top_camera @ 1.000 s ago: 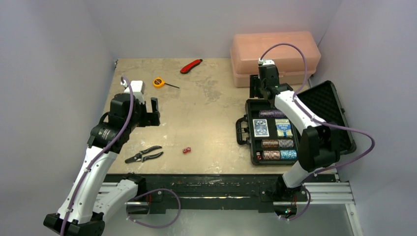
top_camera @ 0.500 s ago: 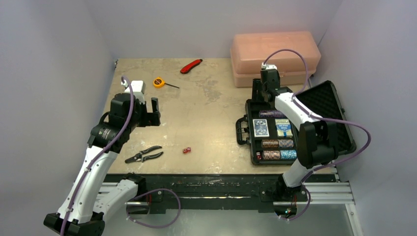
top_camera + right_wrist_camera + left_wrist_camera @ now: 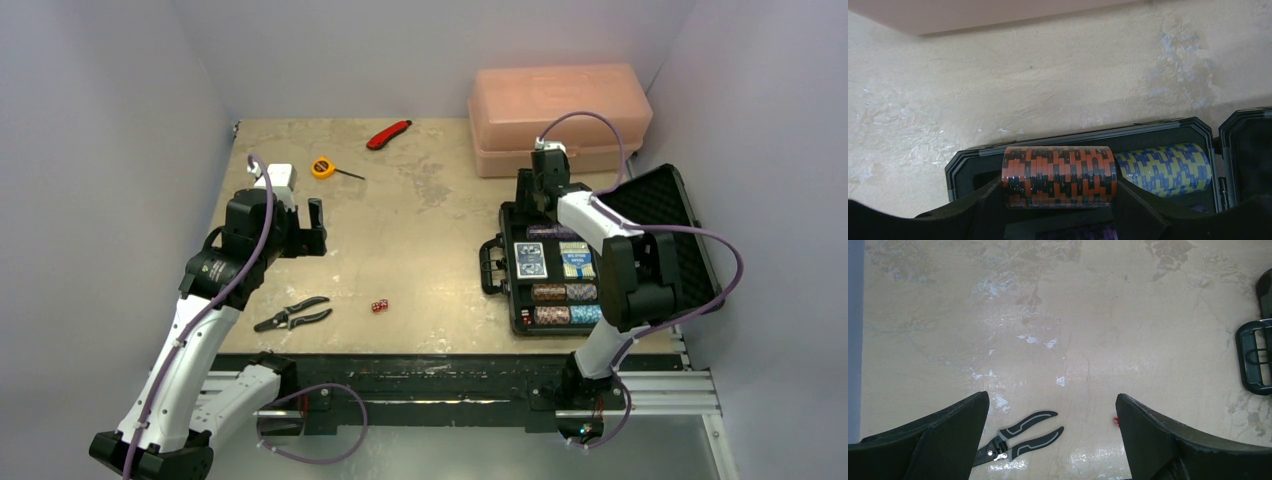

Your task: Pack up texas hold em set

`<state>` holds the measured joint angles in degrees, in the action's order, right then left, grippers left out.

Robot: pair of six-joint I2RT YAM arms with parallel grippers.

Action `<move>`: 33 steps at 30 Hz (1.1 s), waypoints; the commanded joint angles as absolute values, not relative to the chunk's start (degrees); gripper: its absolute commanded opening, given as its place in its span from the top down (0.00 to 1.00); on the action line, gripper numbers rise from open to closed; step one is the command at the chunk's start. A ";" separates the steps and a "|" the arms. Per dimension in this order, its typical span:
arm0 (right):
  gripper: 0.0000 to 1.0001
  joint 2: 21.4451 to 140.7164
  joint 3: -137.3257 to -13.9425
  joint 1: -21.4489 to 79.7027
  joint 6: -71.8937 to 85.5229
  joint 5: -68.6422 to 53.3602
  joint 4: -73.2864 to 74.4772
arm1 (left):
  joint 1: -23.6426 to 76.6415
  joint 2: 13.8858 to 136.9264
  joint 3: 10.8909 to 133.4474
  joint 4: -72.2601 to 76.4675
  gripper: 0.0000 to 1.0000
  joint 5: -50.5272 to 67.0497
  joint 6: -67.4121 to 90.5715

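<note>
The black hard case [image 3: 505, 262] lies open at the right, its foam lid [image 3: 665, 225] folded back. Inside are two blue card decks [image 3: 530, 260], chip rolls [image 3: 566, 292] and small red dice [image 3: 526, 318]. My right gripper [image 3: 535, 190] is over the case's far end, shut on an orange-and-black chip roll [image 3: 1059, 176] that sits at the far row slot, beside a blue-and-yellow roll [image 3: 1163, 169]. A purple roll [image 3: 1088, 234] lies below it. Loose red dice [image 3: 379, 306] lie on the table. My left gripper [image 3: 318, 228] is open and empty above the table, with one die [image 3: 1116, 420] by its right finger.
A translucent pink box [image 3: 560, 110] stands behind the case. Black pliers [image 3: 292, 314] lie near the front left, also in the left wrist view [image 3: 1018, 440]. A red utility knife [image 3: 389, 133] and a yellow tape measure [image 3: 322, 167] lie at the back. The case handle [image 3: 1255, 357] faces left.
My right gripper has moved a little right and down over the case's far end with the chip roll. The left arm has not moved.
</note>
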<state>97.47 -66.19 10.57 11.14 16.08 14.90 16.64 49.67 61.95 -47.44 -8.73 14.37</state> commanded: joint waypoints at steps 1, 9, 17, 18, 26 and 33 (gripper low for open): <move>1.00 97.82 -66.68 9.94 11.78 16.81 9.81 | 16.87 49.95 61.86 -45.88 0.02 -8.66 14.50; 1.00 98.48 -67.03 9.43 11.87 15.83 10.67 | 16.87 50.08 61.87 -45.82 0.02 -8.52 14.50; 1.00 95.98 -64.95 9.49 12.07 15.63 10.61 | 16.87 50.07 61.87 -45.88 0.02 -8.61 14.50; 1.00 95.79 -64.69 9.49 12.18 15.69 10.60 | 16.87 50.09 61.87 -45.88 0.02 -8.61 14.50; 1.00 94.27 -63.16 9.47 12.56 15.58 10.56 | 16.87 50.36 61.87 -45.88 0.02 -8.53 14.44; 1.00 91.74 -62.06 9.44 13.23 15.15 10.93 | 16.87 50.45 61.87 -45.86 0.02 -8.53 14.41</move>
